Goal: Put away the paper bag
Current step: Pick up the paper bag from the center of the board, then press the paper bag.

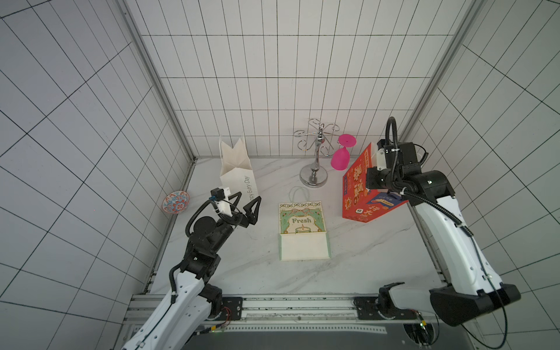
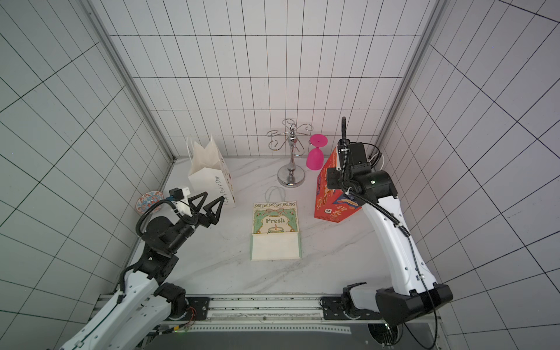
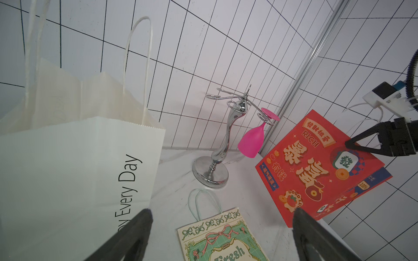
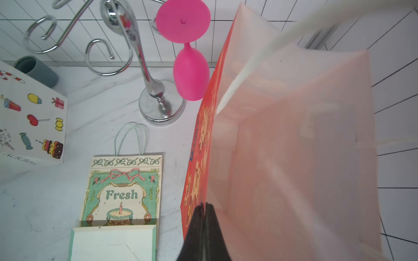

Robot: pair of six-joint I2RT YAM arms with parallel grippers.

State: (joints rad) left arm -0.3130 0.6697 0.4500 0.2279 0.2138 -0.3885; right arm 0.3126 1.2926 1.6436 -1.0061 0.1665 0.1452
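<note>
- Right claw: closed on the rim of the red paper bag, pinching its printed front wall.
- Red paper bag: stood tilted at the right side of the counter, with its mouth open and nothing visible inside.
- Left claw: wide open and empty, hanging just beside the white paper bag.
- "Fresh" paper bag: lay folded flat mid-counter, between the other two. It was probably the bag to be stowed, though which was meant could not be told.
- Handling note (a judgement): the pinch was thin, so any pull should be slow to keep the paper from tearing. The mouth should stay spread, and the goblet close by should be avoided.
- Count, paper bags: three.
- Count, chrome glass rack: one.
- Count, pink goblet: one, hung upside down from the rack.
- Count, patterned bowl: one, off the counter's left edge.
- Count, grey cup: one, behind the white bag.
</note>
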